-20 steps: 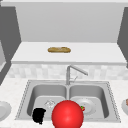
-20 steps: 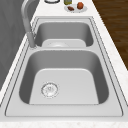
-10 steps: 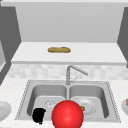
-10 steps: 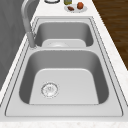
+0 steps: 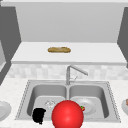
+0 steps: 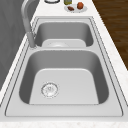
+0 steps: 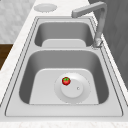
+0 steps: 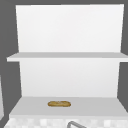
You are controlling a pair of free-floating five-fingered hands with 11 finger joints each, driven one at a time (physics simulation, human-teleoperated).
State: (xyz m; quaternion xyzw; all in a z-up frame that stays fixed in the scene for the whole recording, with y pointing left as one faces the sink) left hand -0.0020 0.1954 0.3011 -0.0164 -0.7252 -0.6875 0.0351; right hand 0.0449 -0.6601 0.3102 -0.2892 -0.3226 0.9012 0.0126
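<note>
Left hand: a black hand hangs at the near left of the sink in the front view, over the near rim of the left basin; I cannot tell whether its fingers are spread or curled.
Red ball: a large red ball sits just right of that hand, low at the near edge, in front of the divider; touching or apart, I cannot tell.
Right basin: a grey plate lies on the floor, with a small tomato on its left part.
Left basin: bare drain.
Faucet: the faucet rises at the far rim, spout angled right.
Shelf: a bread loaf lies on the lower shelf, well away from the hand.
</note>
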